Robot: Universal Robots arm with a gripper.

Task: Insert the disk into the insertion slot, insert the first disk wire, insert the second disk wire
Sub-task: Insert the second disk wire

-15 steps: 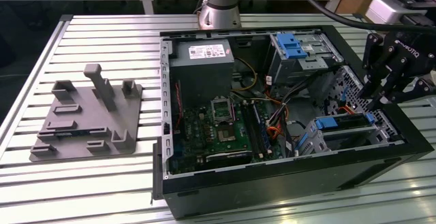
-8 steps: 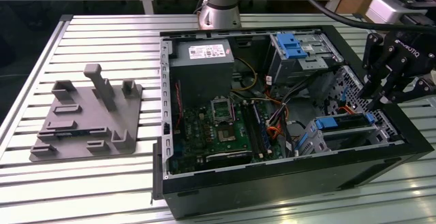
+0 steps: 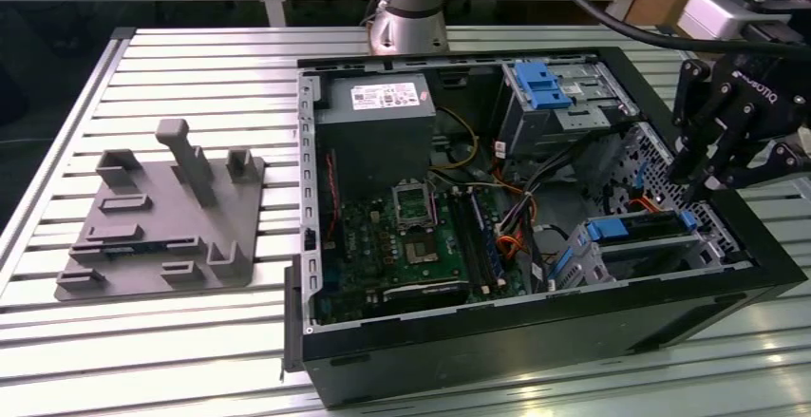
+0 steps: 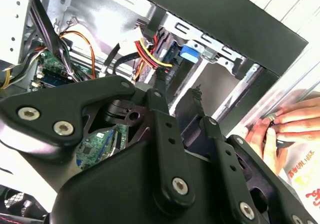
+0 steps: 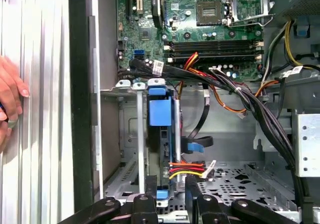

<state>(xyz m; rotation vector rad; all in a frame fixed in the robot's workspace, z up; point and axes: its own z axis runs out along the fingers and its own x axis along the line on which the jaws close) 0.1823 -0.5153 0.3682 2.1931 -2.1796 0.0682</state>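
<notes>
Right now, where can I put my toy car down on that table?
Bare slatted table lies nearer and farther than the grey fixture plate, plus a narrow strip between it and the computer case. Inside the case is crowded: cables, motherboard, gripper.

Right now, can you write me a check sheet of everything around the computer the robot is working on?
Surface: slatted metal table carrying the open computer case.
Job's things: disk with its blue bracket sits in the insertion slot.
Clutter: grey fixture plate at the exterior view's left.
Grippers: gripper open, close to the disk.
Cables: red, yellow and black wires beside the disk.
Surroundings: a person's hand on the table beside the case.
</notes>
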